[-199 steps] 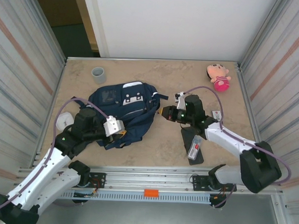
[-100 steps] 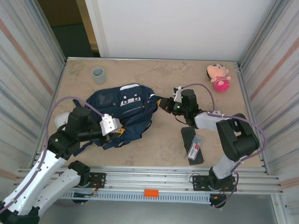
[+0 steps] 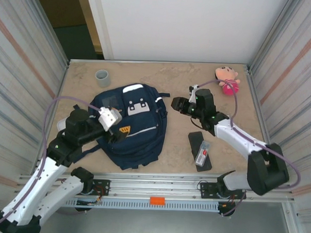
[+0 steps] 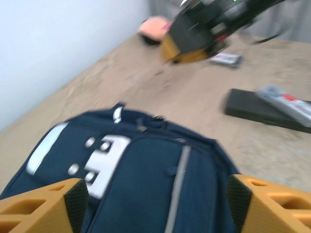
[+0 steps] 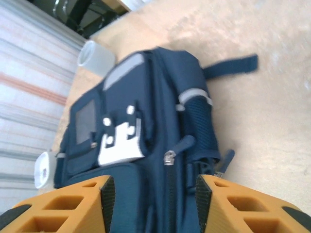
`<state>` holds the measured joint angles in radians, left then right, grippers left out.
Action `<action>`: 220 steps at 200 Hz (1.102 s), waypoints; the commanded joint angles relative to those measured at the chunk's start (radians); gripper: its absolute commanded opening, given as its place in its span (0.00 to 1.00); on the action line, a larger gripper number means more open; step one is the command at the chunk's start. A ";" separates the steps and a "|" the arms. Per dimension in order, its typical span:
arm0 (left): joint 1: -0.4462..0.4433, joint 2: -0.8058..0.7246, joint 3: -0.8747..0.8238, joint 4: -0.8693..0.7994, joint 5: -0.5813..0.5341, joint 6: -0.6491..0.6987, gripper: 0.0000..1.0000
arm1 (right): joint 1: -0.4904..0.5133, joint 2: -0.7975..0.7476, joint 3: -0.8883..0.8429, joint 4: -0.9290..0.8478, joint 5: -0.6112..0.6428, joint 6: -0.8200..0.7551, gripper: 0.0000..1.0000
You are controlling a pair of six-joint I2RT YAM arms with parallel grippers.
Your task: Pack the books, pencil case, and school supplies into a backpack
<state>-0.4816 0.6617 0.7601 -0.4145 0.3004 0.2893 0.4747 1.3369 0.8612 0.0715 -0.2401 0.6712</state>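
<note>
- Near the middle of the surface [image 3: 175, 148]: navy backpack [image 3: 131, 128], lying flat, front pocket and white patches up, top toward the far wall.
- Above the backpack's left part: left jaws, spread wide, gripping nothing.
- From the left wrist: orange fingers [image 4: 39, 206] at both lower corners, blue backpack fabric [image 4: 146, 179] between them.
- Just off the backpack's far right corner, not touching it: right jaws, parted and empty.
- From the right wrist: fingers [image 5: 63, 204] apart, backpack [image 5: 141, 126] beyond.
- Right of the backpack, well apart: black pencil case [image 3: 194, 140], flat, with the whitish red-marked packet [image 3: 202, 153] lying on it.
- Far left: grey cup [image 3: 102, 77].
- Far right corner: pink plush toy [image 3: 227, 80].
- Beside the left arm: white object [image 3: 62, 125].
</note>
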 commanded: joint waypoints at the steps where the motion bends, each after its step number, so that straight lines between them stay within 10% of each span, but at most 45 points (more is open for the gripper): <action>1: 0.001 0.065 0.036 0.003 -0.304 -0.224 0.80 | 0.053 -0.024 0.095 -0.229 0.081 -0.134 0.48; 81: 0.306 0.359 -0.036 -0.083 -0.296 -0.814 0.74 | 0.272 0.387 0.303 -0.231 0.061 -0.159 0.46; 220: 0.093 0.800 -0.139 0.337 -0.224 -0.940 0.60 | 0.278 0.134 -0.142 -0.198 0.093 0.063 0.45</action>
<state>-0.3351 1.3754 0.6270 -0.1066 0.0185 -0.5884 0.7460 1.5162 0.7483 -0.0601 -0.1478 0.6914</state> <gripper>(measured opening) 0.602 0.453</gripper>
